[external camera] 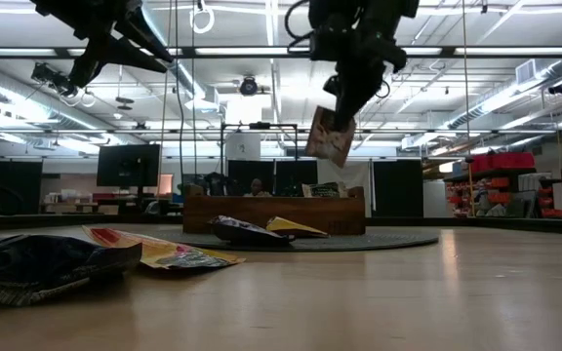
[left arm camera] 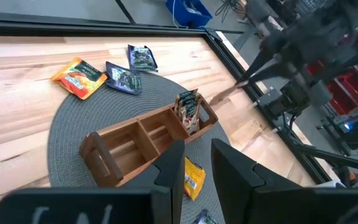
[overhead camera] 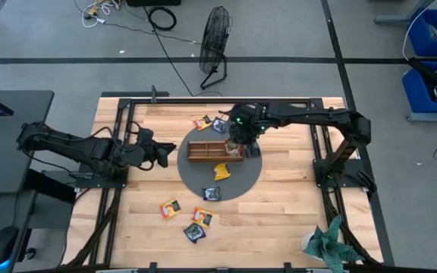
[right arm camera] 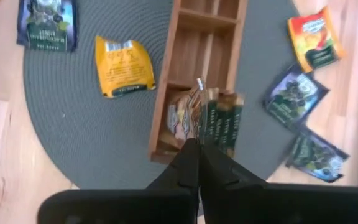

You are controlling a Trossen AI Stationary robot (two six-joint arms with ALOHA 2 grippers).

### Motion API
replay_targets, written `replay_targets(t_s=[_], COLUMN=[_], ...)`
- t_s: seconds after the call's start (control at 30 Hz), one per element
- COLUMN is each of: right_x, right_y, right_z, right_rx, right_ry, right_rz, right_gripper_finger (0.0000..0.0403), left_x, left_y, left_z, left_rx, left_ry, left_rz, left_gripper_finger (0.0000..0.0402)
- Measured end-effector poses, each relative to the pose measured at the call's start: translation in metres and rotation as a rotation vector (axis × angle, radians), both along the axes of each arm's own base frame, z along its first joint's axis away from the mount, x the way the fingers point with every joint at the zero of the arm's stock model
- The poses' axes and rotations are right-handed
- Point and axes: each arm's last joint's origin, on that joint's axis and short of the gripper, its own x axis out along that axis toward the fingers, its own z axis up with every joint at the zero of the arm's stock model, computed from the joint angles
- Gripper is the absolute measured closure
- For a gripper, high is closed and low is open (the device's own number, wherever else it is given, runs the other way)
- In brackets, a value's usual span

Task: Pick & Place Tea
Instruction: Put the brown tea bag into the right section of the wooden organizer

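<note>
Right gripper [external camera: 344, 102] hung above the right end of the wooden tray [overhead camera: 214, 152], fingers pinched on a brownish sachet [external camera: 330, 136]. The low view showed that sachet dangling in the air, clear of the tray; the high view hid it under the arm. In the right wrist view the pinched fingers [right arm camera: 185, 163] met over the tray's end compartment, where several green and brown sachets [right arm camera: 219, 121] stood on edge. The left wrist view also showed those upright sachets in the end compartment, with the other compartments bare.

Left gripper [overhead camera: 163, 151] hovered left of the round grey mat [overhead camera: 241, 182], well apart from the tray. Its fingers [left arm camera: 169, 171] stood a narrow gap apart with nothing between them, seen in its own wrist view.

Tea elsewhere, from the high view:
- yellow sachet [overhead camera: 221, 171] on the mat, just near of the tray
- dark blue sachet [overhead camera: 212, 193] at the mat's near edge
- orange sachet [overhead camera: 202, 121] and a dark one [overhead camera: 220, 124] on the far side of the mat
- three more on bare wood near-left of the mat: yellow-orange [overhead camera: 171, 208], orange [overhead camera: 202, 218], dark [overhead camera: 194, 233]

The low view showed two of these large in the foreground, the colours on the dark one unreadable.

A crumpled green cloth [overhead camera: 326, 241] lay at the table's near right corner, in the high view alone.
</note>
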Motion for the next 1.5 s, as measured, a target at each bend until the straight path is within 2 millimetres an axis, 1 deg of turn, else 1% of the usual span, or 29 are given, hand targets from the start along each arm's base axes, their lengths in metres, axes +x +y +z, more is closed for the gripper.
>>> replay_targets(t_s=[0.27, 0.43, 0.63, 0.83, 0.97, 1.1, 1.23, 1.37, 1.5], right_x=[0.000, -0.003, -0.004, 0.008, 0.016, 0.016, 0.017, 0.017, 0.016], right_y=[0.002, 0.003, 0.003, 0.001, -0.001, -0.002, -0.003, -0.003, -0.003], right_z=[-0.036, -0.051, -0.054, -0.065, -0.069, -0.071, -0.073, -0.073, -0.071], right_rx=[0.016, 0.013, 0.034, 0.074, 0.075, 0.086, 0.086, 0.074, 0.072], right_ry=[-0.026, -0.011, -0.007, 0.061, 0.103, 0.143, 0.135, 0.143, 0.138], right_rz=[0.019, 0.034, -0.010, -0.052, -0.075, -0.094, -0.095, -0.105, -0.110], right_gripper_finger=[0.0403, 0.0403, 0.0403, 0.0403, 0.0403, 0.0403, 0.0401, 0.0378, 0.0338], left_x=[0.000, 0.000, 0.000, 0.000, 0.000, 0.000, 0.000, 0.000, 0.000], left_y=[0.000, 0.000, 0.000, 0.000, 0.000, 0.000, 0.000, 0.000, 0.000], left_z=[0.000, 0.000, 0.000, 0.000, 0.000, 0.000, 0.000, 0.000, 0.000], left_rx=[-0.001, -0.005, -0.007, -0.008, -0.026, -0.026, -0.025, -0.025, -0.026], left_ry=[-0.001, -0.004, -0.005, -0.007, -0.020, -0.020, -0.020, -0.020, -0.021], left_rz=[0.000, 0.002, 0.003, 0.003, 0.011, 0.009, 0.010, 0.010, 0.010], left_gripper_finger=[0.0319, 0.0319, 0.0319, 0.0319, 0.0319, 0.0319, 0.0319, 0.0319, 0.0319])
